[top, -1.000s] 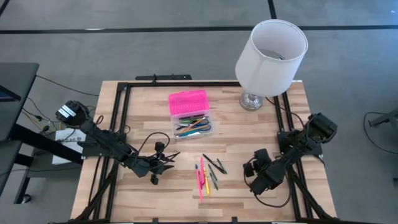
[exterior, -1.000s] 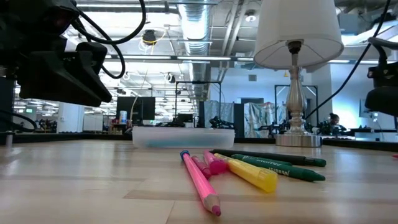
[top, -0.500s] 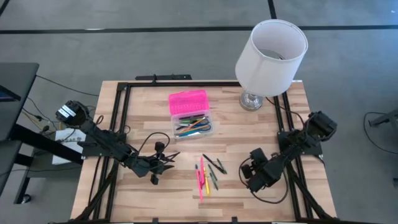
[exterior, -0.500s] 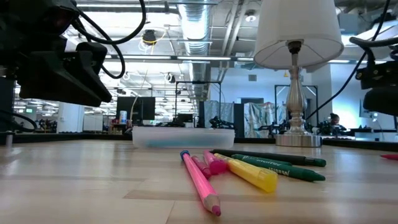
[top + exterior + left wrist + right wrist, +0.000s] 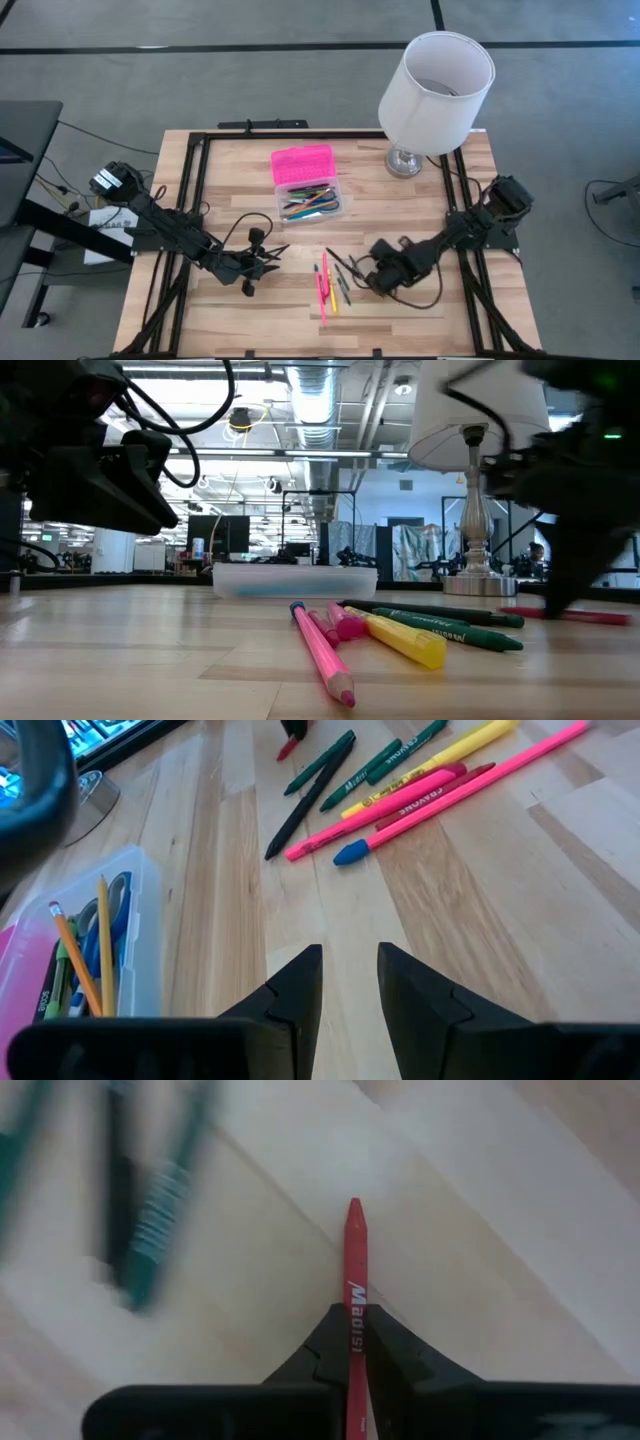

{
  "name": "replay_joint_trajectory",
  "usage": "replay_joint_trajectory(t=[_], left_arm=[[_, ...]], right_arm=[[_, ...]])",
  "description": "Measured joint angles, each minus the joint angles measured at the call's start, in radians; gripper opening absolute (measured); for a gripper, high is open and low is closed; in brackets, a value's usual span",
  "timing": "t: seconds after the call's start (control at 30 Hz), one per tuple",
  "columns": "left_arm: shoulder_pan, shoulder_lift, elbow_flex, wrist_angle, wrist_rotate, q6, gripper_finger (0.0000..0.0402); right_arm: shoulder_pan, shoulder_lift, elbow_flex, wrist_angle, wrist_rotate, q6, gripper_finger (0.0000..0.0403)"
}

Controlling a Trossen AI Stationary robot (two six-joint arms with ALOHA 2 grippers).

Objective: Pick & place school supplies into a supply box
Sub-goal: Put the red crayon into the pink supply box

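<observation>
The supply box stands at the table's far middle, its hot-pink lid (image 5: 302, 163) flipped open behind the clear base (image 5: 311, 204), which holds several pens and pencils. Several loose pens, pencils and markers (image 5: 333, 281) lie on the table nearer the front; they also show in the low view (image 5: 400, 632). My right gripper (image 5: 368, 277) is just right of them, low over the table, shut on a red pencil (image 5: 354, 1260). My left gripper (image 5: 274, 257) is left of them, open and empty (image 5: 349, 990). My right gripper pinches the red pencil between its two fingers, on its printed shaft (image 5: 354, 1302). The pencil lies along the fingers and sticks out ahead of them, tip (image 5: 354, 1206) first. In the low view it lies about level, close over the table (image 5: 580, 616); I cannot tell if it touches.
A lamp with a white shade (image 5: 437, 88) stands on its metal base (image 5: 405, 162) at the table's far right corner. A black frame (image 5: 196, 190) runs along the table's edges. Bare wood lies between the box and the loose pens.
My right gripper has gone toward the table's left edge, shut on the red pencil, and now stands close beside the loose pens. The loose pens and the box have kept still.
</observation>
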Motion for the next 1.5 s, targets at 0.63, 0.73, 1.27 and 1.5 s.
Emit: replay_joint_trajectory(t=[0.63,0.73,1.27,1.5], left_arm=[[0.0,0.0,0.0,-0.061,0.071,-0.034,0.0095],[0.0,0.0,0.0,-0.061,0.078,-0.044,0.0095],[0.0,0.0,0.0,-0.061,0.08,-0.053,0.0095],[0.0,0.0,0.0,-0.062,0.081,-0.053,0.0095]], right_arm=[[-0.268,-0.001,0.003,0.13,-0.091,-0.492,0.0001],[-0.268,-0.001,0.003,0.13,-0.066,-0.535,0.0001],[-0.193,-0.002,0.092,0.269,0.476,-0.941,0.0],[-0.251,-0.002,0.116,0.461,0.511,-1.124,0.0]])
